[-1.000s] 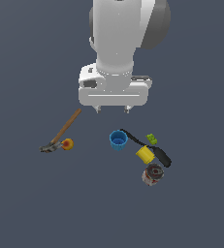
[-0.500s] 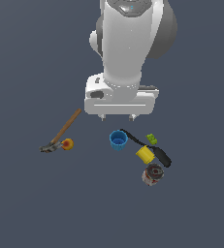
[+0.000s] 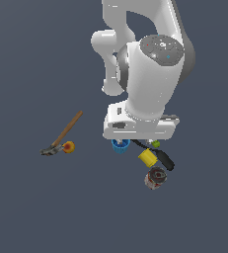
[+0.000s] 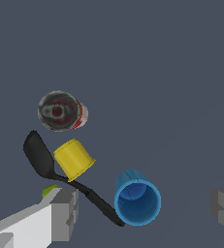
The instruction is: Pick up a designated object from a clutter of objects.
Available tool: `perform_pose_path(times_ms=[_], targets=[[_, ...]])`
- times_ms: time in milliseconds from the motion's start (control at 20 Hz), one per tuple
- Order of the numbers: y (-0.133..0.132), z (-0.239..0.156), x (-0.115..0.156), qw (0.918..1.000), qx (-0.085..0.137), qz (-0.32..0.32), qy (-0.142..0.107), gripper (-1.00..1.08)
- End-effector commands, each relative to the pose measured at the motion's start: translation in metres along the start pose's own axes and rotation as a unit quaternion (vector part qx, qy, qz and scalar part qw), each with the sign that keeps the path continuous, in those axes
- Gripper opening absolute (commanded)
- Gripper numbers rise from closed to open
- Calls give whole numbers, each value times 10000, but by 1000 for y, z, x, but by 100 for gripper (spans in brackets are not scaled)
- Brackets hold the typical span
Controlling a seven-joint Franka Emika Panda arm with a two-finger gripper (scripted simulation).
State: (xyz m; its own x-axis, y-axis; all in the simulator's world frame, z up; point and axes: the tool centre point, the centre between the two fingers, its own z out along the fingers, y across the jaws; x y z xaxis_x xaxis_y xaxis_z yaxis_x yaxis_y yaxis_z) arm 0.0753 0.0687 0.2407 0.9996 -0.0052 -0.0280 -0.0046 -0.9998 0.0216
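blue cup [image 4: 137, 197] and yellow cup [image 4: 73, 159] — two cups in all. the blue one shows an open mouth with nothing inside; the yellow one lies tilted, and its inside is not visible.

one can [image 4: 61, 111] sits at the far end of the clutter from the gripper, near the yellow cup but apart from it. it has a grey metal end with a dark centre, and a red and white label on its side. it looks slightly larger than the cups.

also one black tool [image 4: 41, 157] running under the yellow cup toward the blue one, one green block [image 3: 156, 144], one hammer [image 3: 63, 135] and one orange ball [image 3: 68, 147] well apart in the exterior view's left.

the gripper [image 4: 145, 211] hangs above the blue cup, fingers [image 4: 65, 212] spread wide — holding nothing.
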Motion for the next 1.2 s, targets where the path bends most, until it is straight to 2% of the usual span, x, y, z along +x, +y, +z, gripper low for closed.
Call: perform_pose_path(times_ms=[0, 300, 600, 900, 1150], targets=[[-17, 16, 15, 10000, 10, 31, 26, 100], [-57, 56, 43, 9999, 47, 110, 82, 100], [-87, 88, 58, 9997, 84, 171, 117, 100], [-103, 106, 65, 9996, 106, 206, 134, 100], [-105, 108, 65, 9996, 109, 207, 130, 100]])
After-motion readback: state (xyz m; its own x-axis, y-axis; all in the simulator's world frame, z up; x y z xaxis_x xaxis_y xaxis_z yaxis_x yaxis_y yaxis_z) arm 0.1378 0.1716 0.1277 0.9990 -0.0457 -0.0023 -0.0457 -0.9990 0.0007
